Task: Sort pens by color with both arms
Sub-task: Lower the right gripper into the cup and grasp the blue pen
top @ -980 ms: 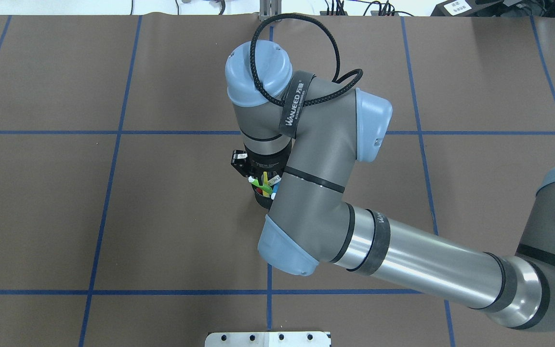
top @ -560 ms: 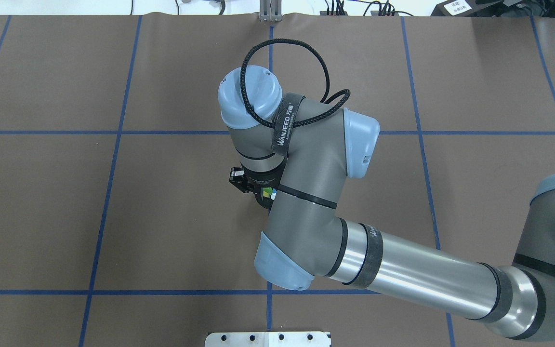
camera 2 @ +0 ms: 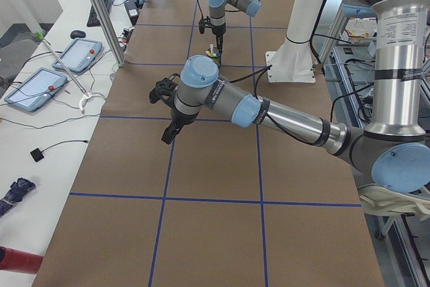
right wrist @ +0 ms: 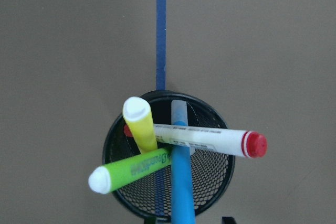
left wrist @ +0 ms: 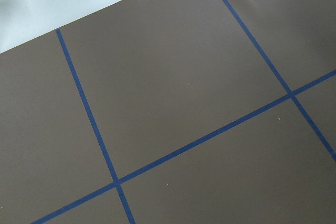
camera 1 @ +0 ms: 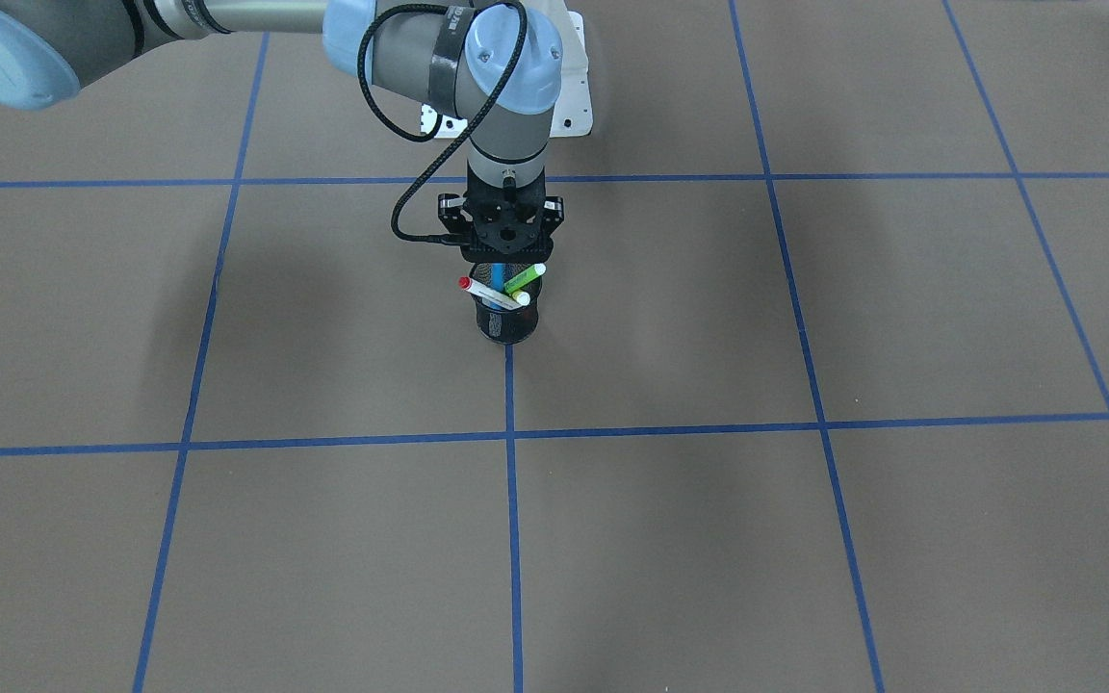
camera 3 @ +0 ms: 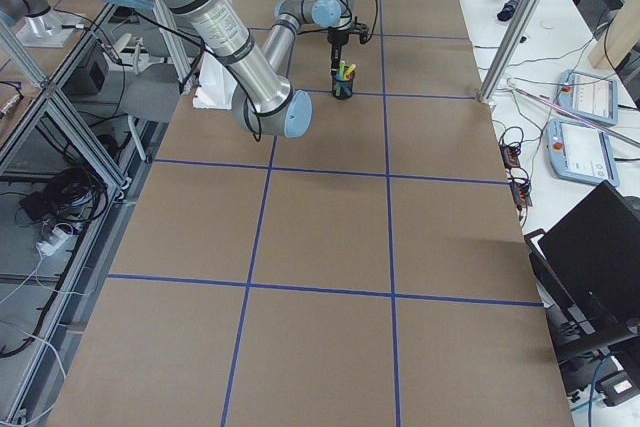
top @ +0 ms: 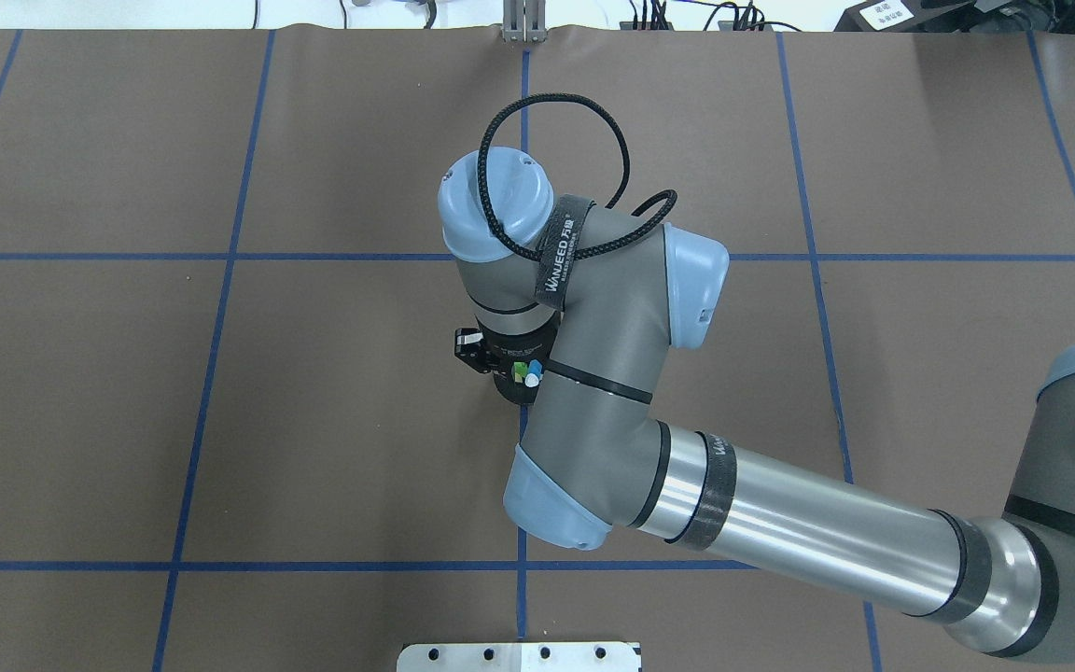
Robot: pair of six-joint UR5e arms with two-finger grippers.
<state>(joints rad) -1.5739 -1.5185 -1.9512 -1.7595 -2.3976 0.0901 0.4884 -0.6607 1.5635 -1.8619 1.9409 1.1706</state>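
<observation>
Four slim, smooth pens (right wrist: 202,140) lean inside a round black mesh cup (right wrist: 219,174).

Surface (camera 1: 805,539): matt brown paper-like sheet; blue tape lines (camera 1: 670,428) faintly glossy. Mesh cup (right wrist: 212,179): black wire mesh, matt. Pens (right wrist: 210,139): smooth plastic, light sheen. Right arm (top: 808,523): polished reflective metal forearm tube, matt grey housings, smooth light-blue plastic joint caps (top: 495,201).

The black mesh cup (right wrist: 212,174) holds a blue pen (right wrist: 181,182), a yellow pen (right wrist: 140,127), a light green pen (right wrist: 131,170) and a white pen (right wrist: 205,138) with a red cap. Under the cup, the brown table (right wrist: 63,51) bears blue grid lines (right wrist: 160,30).
</observation>
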